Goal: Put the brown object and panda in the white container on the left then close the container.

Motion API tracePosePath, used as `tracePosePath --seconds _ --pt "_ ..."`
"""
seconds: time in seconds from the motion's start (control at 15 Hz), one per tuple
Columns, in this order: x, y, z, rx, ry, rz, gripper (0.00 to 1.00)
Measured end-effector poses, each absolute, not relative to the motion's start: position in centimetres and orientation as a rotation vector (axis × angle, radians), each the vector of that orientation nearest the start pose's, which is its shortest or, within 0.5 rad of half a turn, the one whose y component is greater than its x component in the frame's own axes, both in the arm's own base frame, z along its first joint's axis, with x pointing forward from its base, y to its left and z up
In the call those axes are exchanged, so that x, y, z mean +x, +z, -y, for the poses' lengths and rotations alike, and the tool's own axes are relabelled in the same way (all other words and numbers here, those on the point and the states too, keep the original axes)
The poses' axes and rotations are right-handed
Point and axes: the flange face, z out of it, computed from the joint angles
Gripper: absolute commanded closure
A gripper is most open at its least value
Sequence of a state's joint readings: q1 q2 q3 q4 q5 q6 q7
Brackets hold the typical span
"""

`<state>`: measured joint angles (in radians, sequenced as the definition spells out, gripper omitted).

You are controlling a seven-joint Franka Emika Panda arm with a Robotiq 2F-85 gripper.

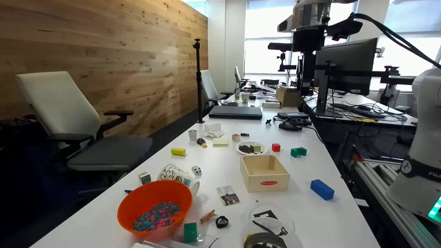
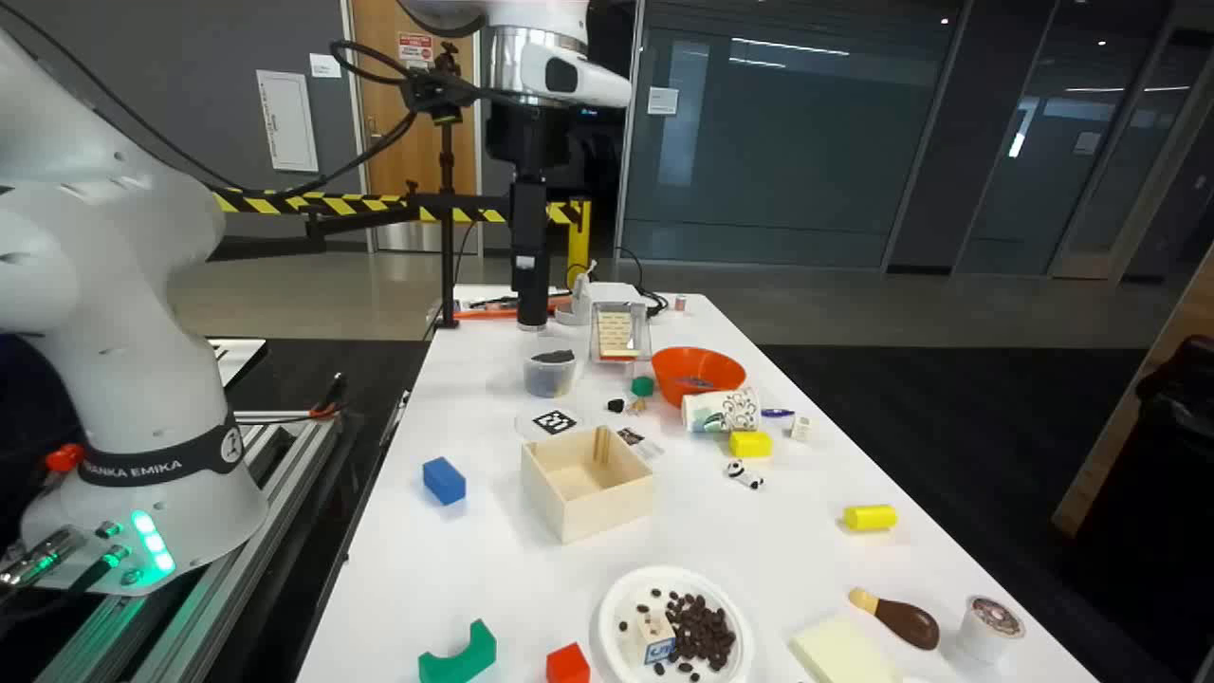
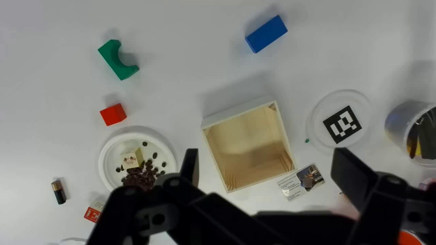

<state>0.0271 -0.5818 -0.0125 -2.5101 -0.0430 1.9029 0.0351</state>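
A small black-and-white panda lies on the white table beside the tipped paper cup. A brown drumstick-shaped object with a yellow end lies apart from it. A smaller tan-brown piece lies near the orange bowl. A translucent whitish round tub stands with dark things inside. A clear round disc with a black marker lies flat beside it. My gripper is open and empty, high above the table. The panda is not visible in the wrist view.
An open wooden box stands below the gripper. An orange bowl of beads, a tipped paper cup, a plate of coffee beans, a blue block, a red cube and a green arch lie around.
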Motion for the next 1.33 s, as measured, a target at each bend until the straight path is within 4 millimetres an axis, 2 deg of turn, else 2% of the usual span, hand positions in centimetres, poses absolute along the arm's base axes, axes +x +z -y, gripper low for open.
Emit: tracePosePath --seconds 0.87,1.13,1.33 --pt "36.9 47.5 -0.3 -3.179 0.044 -0.002 0.00" --pt "37.1 47.0 -1.7 -3.198 0.059 0.049 0.00" --pt "37.8 47.1 -3.8 -3.217 0.034 0.123 0.00"
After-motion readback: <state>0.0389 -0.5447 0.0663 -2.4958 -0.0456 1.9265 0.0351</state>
